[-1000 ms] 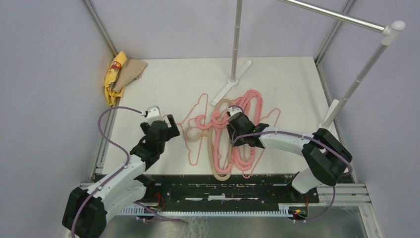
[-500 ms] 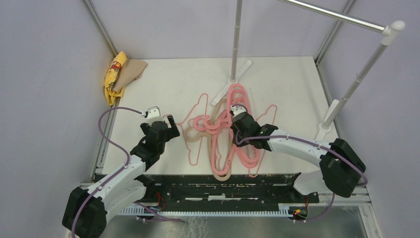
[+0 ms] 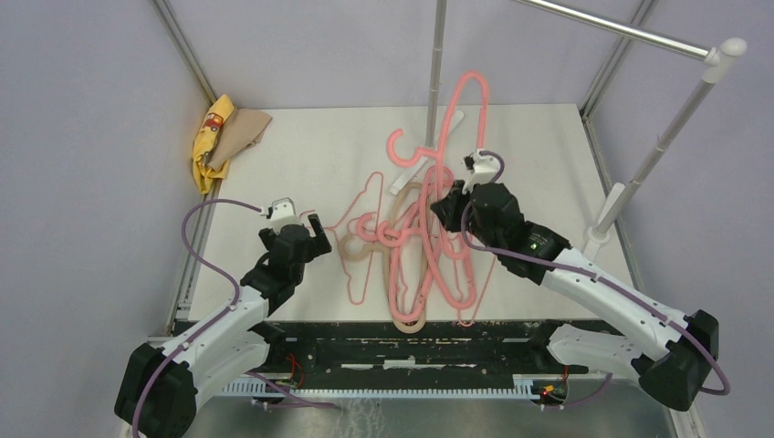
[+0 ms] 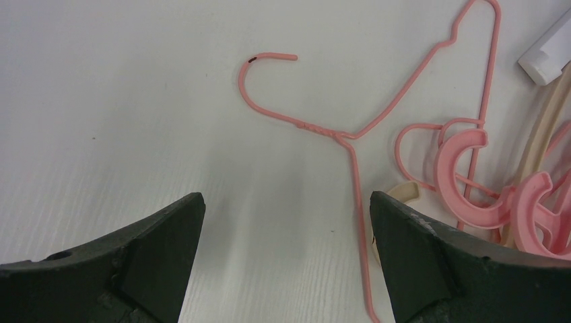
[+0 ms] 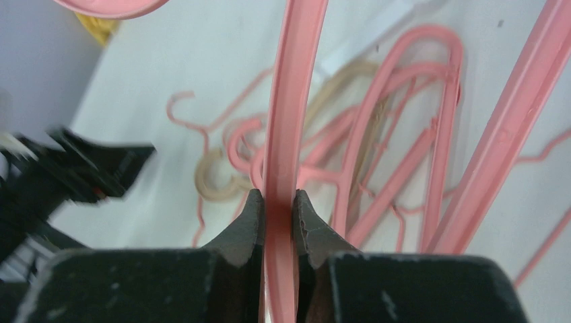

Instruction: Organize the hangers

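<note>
While right claw clamps thick pink hanger aloft | left claw gapes low over table

Pink hangers, 1 beige hanger, yellow & tan cloths, white tbl, silver rail.

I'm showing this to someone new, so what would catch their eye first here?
The right gripper is shut on a thick pink hanger, held up above the table beside the stand's post. Below it, a tangled pile of pink and beige hangers lies mid-table. At its left edge the left gripper hangs open over a thin wire hanger.
</note>
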Robot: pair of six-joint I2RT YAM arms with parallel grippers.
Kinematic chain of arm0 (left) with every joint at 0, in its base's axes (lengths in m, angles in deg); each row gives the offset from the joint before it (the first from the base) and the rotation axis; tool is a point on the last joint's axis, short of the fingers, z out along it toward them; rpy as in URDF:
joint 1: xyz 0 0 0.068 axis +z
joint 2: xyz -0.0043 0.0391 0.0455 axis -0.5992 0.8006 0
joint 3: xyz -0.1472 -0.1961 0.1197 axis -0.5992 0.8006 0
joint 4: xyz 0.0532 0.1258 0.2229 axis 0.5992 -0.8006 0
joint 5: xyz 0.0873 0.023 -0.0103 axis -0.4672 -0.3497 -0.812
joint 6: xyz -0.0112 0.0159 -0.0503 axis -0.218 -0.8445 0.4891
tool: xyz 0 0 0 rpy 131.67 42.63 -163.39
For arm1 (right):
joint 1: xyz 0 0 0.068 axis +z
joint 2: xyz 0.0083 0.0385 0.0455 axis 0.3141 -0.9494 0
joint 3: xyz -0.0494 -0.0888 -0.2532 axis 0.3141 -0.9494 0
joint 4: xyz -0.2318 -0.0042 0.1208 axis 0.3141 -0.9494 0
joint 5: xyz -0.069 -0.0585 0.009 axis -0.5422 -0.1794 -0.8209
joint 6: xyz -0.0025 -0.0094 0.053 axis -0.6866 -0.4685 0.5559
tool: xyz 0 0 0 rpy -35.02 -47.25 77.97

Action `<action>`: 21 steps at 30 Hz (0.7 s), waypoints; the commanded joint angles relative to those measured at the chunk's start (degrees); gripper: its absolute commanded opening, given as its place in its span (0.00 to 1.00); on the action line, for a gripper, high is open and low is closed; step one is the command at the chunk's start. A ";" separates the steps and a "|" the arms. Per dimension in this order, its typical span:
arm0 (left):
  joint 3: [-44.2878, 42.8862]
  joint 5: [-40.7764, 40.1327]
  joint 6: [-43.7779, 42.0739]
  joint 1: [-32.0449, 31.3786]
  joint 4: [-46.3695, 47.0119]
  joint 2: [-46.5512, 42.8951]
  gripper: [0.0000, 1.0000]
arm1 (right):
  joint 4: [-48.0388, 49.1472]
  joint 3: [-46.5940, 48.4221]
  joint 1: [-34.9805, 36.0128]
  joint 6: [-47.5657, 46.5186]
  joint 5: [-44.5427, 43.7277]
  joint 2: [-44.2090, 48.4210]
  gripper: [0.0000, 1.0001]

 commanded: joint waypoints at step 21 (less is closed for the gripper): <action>-0.86 -4.65 0.94 -0.15 2.08 -0.93 0.99 | 25.69 26.66 -18.50 10.64 13.88 -15.30 0.01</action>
